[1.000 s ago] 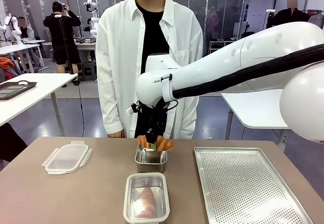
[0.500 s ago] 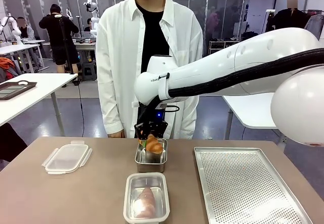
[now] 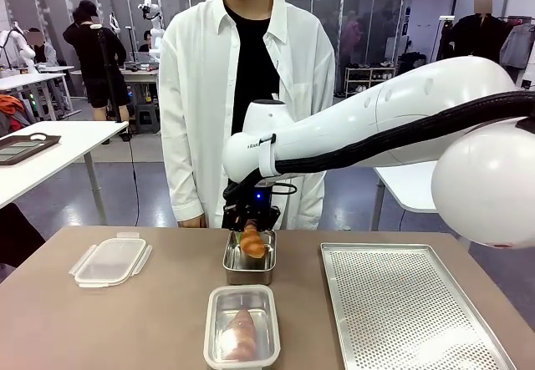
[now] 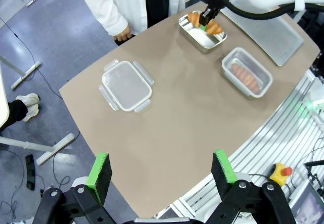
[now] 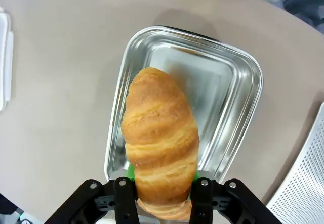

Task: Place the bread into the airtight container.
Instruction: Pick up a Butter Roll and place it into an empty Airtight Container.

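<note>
Golden bread (image 5: 161, 143) clamped between right fingers (image 5: 127, 202), above steel tray (image 5: 238, 107).

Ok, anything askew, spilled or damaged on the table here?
Nothing stands out. The right gripper holds a bread roll above the metal tin. The clear container already holds a roll, and its lid lies flat at the left. No spills.
</note>
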`<state>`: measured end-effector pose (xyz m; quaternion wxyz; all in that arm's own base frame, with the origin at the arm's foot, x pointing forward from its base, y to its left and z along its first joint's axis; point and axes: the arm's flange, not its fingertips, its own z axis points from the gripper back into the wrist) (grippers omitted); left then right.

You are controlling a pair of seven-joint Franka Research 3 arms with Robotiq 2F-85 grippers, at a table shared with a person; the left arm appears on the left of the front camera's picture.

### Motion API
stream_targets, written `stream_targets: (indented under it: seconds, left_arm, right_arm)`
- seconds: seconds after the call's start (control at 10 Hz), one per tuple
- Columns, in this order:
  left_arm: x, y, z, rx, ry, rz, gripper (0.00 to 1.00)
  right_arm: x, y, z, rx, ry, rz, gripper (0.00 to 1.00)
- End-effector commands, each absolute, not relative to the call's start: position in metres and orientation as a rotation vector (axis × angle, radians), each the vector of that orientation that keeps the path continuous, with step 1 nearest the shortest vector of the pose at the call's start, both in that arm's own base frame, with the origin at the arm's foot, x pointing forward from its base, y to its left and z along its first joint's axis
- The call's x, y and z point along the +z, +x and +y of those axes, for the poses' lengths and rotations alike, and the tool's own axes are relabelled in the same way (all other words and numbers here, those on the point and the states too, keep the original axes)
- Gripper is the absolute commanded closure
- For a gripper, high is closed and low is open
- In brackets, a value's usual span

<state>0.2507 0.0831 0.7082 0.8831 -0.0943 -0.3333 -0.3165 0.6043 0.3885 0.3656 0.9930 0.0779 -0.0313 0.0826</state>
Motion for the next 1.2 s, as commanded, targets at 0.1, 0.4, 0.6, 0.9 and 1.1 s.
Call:
stream_targets:
  seconds: [0.1,0.4,0.6,0.9,1.1]
  left_arm:
    - [0.71,0.25,0.083,-0.666,-0.196,-0.696,0.0]
    - [0.71,0.25,0.083,-0.666,-0.196,-0.696,0.0]
    - [0.71,0.25,0.083,-0.666,-0.196,-0.696,0.0]
    - [0.71,0.25,0.083,-0.666,-0.196,-0.696,0.0]
    - [0.71,0.25,0.083,-0.666,-0.196,-0.696,0.0]
  right_arm:
    - [0.354,0.605,0.388,0.114,0.165,-0.094,0.5]
    - [0.348,0.604,0.385,0.114,0.169,-0.088,0.0]
    - [0.348,0.601,0.382,0.109,0.162,-0.092,0.0]
    - [0.343,0.6,0.372,0.123,0.152,-0.09,0.0]
    - [0.348,0.61,0.385,0.142,0.162,-0.074,0.0]
